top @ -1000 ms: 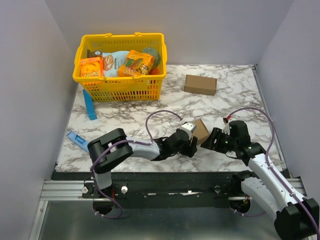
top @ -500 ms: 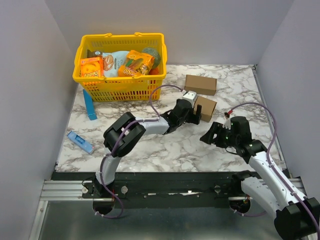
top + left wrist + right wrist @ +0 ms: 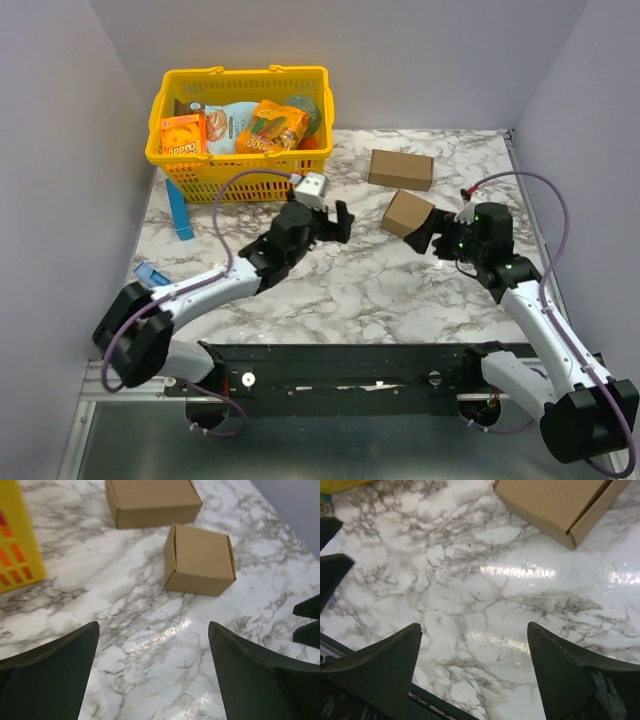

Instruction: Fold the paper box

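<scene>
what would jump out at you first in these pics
The bright yellow basket of snack packs at far left grabs the eye first. Then the small folded paper box, lying free on the marble table right of centre, near a longer brown carton. The left pincer and right pincer flank it, both open and empty.

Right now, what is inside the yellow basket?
The yellow basket holds an orange snack box, a pale blue pouch, an orange packet and something green. Anything beneath them is covered.
</scene>
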